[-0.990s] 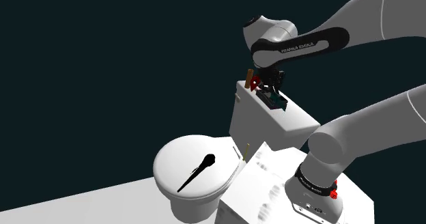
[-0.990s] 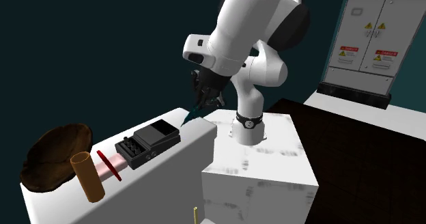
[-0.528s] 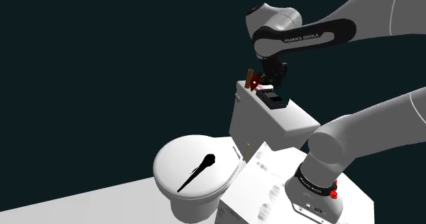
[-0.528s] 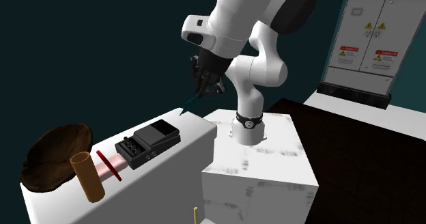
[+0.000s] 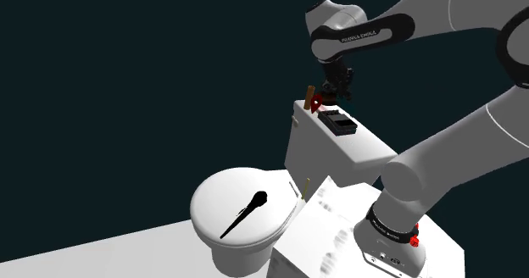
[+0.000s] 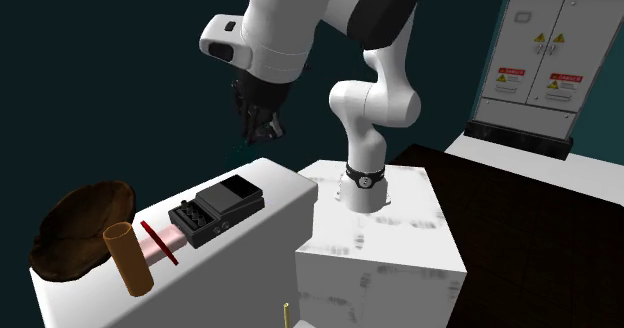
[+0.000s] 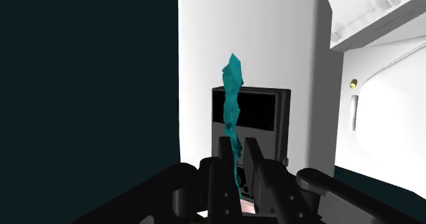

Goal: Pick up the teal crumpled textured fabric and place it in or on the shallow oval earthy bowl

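Gripper (image 7: 237, 147) pinching teal fabric (image 7: 231, 93); strip dangling beyond fingertips, over black box (image 7: 263, 113). Brown bowl (image 6: 75, 226) well apart from gripper. Advise: carry high past box, release low over bowl centre.

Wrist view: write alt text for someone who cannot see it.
The black gripper clasps a strip of crumpled teal fabric that extends away from its fingers. Beyond it lies a black box-shaped device on a white tank top.

White tank top (image 6: 277, 181) with brown bowl (image 6: 72, 224), tube (image 6: 129, 259), black box (image 6: 216, 209)
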